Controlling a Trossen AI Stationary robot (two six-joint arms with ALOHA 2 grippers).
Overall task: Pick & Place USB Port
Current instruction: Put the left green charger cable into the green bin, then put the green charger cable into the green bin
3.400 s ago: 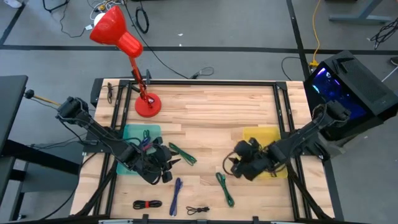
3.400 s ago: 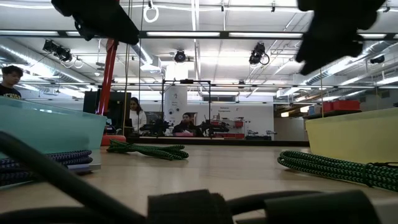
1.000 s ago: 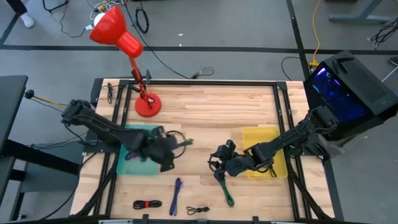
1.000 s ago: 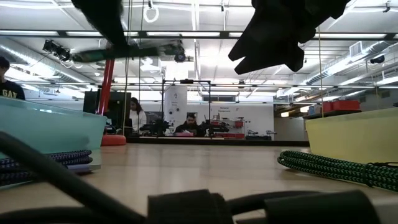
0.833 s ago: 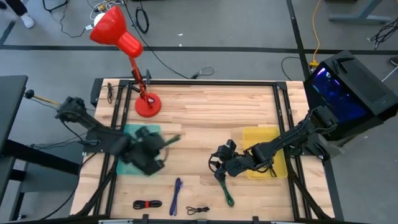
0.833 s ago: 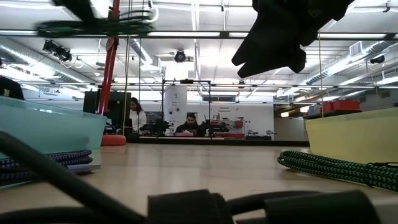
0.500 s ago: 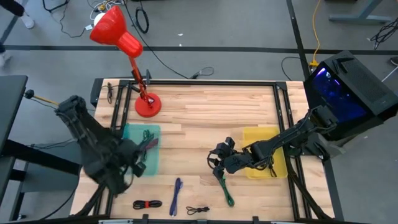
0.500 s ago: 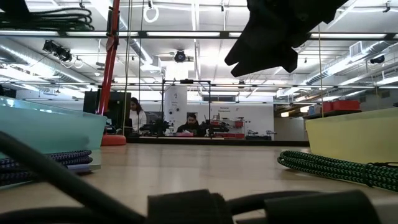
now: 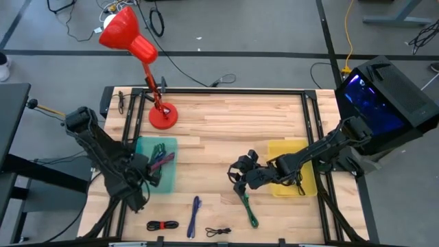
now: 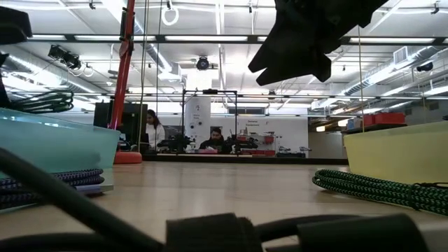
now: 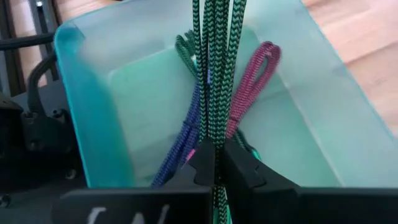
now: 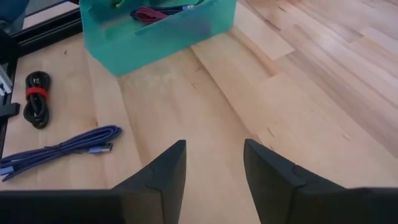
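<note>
My left gripper (image 11: 216, 165) is shut on a green braided cable bundle (image 11: 214, 74) at the near left side of the teal bin (image 9: 167, 180). The bundle reaches out over the bin, above the blue and magenta cables (image 11: 249, 81) lying inside. In the low view the green cable (image 10: 42, 101) hangs just above the bin's rim (image 10: 63, 136). My right gripper (image 9: 239, 180) is open and hovers mid-table above a second green cable (image 9: 247, 206), which lies flat on the wood. My left gripper pinches the green cable bundle (image 11: 214, 146) between its two fingers (image 11: 202, 168), several strands together. The strands run along the fingers and stick out ahead of them. The bundle is lifted clear, over the teal bin's inside.
A yellow bin (image 9: 296, 180) sits right of my right gripper. A blue cable (image 9: 195, 213), a black cable with a red tie (image 9: 162, 225) and a thin black cable (image 9: 218, 232) lie near the near edge. A red lamp (image 9: 163, 115) stands at the far left.
My left gripper has carried the green cable from mid-table toward the table's left, lifted clear, to the teal bin's near left side, and has lowered it slightly over the bin. My right gripper has moved left, away from the yellow bin.
</note>
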